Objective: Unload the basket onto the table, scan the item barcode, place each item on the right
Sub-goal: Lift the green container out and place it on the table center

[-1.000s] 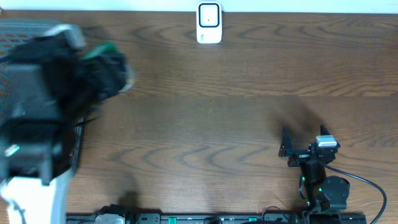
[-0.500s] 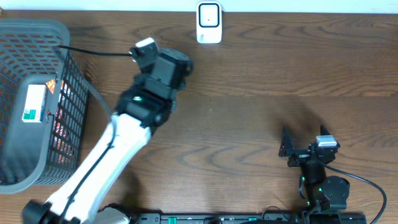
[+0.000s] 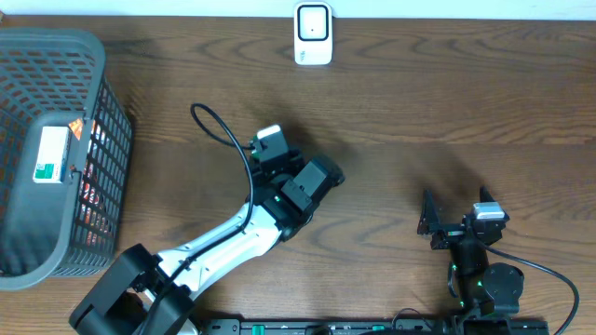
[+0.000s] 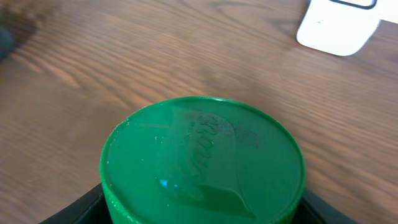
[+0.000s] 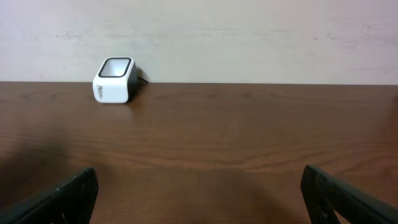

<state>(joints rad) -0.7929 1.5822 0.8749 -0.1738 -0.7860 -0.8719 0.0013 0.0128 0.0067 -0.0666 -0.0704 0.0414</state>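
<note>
The item, a round container with a green lid (image 4: 202,162), fills the left wrist view. My left gripper (image 4: 202,208) is shut on it, a black finger showing at each lower side of the lid. From overhead the left gripper (image 3: 319,177) hangs over the middle of the table and hides the container. The white barcode scanner (image 3: 313,34) stands at the table's far edge, beyond the lid (image 4: 339,25). My right gripper (image 3: 429,221) rests open at the front right with nothing between its fingers (image 5: 199,186); its view also shows the scanner (image 5: 114,79).
A grey mesh basket (image 3: 114,112) stands at the far left and holds a white box with a green label (image 3: 52,154) and other packets. Brown wooden tabletop (image 3: 447,102) lies between both arms and the scanner.
My left arm has swung from over the basket rightward and toward the front, to the table's middle, carrying the green-lidded container. The right arm has not moved.
</note>
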